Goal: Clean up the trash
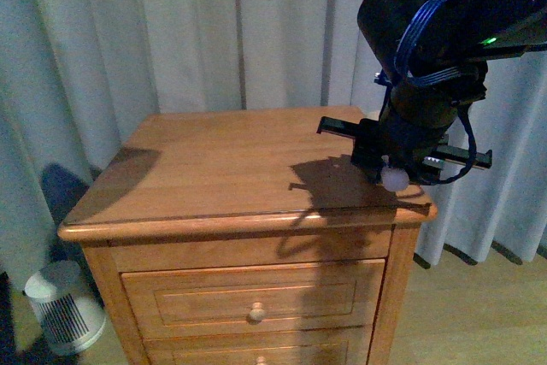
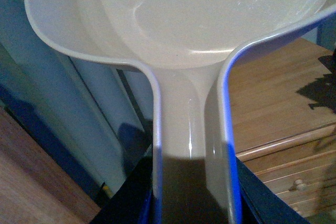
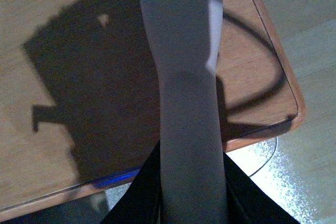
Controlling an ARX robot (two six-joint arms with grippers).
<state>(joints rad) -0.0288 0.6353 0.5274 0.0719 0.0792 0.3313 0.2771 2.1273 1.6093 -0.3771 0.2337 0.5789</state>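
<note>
Only the left wrist view shows the left gripper (image 2: 194,200) clamping the dustpan (image 2: 210,14). The right gripper (image 3: 191,195) clamps a pale handle (image 3: 184,77).

The front view is dim with a bluish cast; light comes from the right, so the right arm (image 1: 436,66) throws a hard dark shadow over the worktop (image 1: 222,160) at centre right of the frame, and a softer one darkens its left corner. In the left wrist view the dustpan (image 2: 199,19) looks soft and pale, blue fringes edge its handle, and the left claw (image 2: 194,203) sinks into near-black. The right wrist view is murky: the brush handle (image 3: 189,103) is blurred and the floor (image 3: 278,182) glares white
</note>
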